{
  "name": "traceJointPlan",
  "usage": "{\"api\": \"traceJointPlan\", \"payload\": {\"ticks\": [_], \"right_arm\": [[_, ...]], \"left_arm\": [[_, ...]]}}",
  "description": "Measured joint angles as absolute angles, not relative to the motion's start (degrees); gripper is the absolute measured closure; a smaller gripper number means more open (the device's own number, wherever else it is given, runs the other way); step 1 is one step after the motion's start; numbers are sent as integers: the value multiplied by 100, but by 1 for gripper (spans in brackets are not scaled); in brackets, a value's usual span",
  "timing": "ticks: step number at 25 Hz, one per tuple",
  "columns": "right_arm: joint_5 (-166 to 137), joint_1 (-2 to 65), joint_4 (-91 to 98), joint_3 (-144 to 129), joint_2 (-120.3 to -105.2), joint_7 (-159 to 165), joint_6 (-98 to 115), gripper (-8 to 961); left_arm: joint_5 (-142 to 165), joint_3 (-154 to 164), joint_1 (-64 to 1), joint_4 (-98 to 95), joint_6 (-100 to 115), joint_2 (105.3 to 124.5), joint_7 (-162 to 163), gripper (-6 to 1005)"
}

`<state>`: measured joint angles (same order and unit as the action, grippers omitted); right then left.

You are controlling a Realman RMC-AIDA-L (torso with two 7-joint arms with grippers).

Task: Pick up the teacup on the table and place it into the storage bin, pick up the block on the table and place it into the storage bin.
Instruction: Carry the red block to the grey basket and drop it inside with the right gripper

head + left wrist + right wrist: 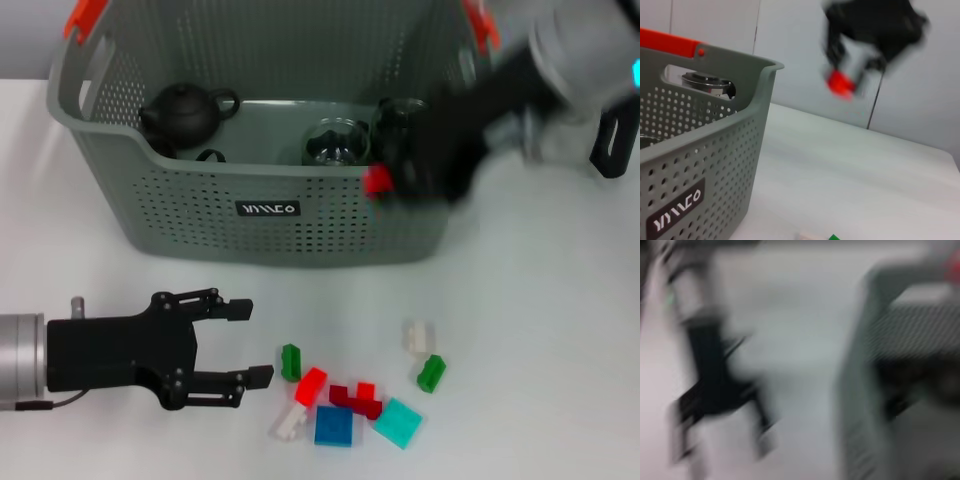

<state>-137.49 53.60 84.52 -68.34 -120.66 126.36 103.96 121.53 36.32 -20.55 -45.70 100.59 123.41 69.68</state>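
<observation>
— Head view first: where is the small red plastic block (377, 181)?
— Pinched in the right gripper (392, 180), at the near right rim of the large grey-green perforated plastic storage bin (200, 205) with orange-red handles. The left wrist view shows the same block (840, 83) held up in the air by that gripper (847, 75), beside the bin (700, 165).
— And the teacup?
— A clear glass teacup (335, 141) sits inside the bin, beside a black round teapot (185, 112).
— The other arm?
— The left gripper (248, 343) rests low over the white table (540, 330), jaws spread apart, holding nothing. Near it lies a scatter of loose blocks: a green one (290, 361), a blue square one (333, 426), a teal one (399, 422) and others.
</observation>
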Motion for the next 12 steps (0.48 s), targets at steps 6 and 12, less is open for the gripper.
{"api": "traceJointPlan", "payload": {"ticks": [6, 12], "right_arm": [[-13846, 5549, 7906, -6600, -12068, 12786, 8480, 685], [-13913, 5699, 6509, -6600, -12005, 12939, 7131, 653]], "left_arm": [[12156, 3630, -2089, -4575, 10079, 12325, 6968, 169], [12156, 3630, -2122, -4592, 10081, 12293, 6997, 170]]}}
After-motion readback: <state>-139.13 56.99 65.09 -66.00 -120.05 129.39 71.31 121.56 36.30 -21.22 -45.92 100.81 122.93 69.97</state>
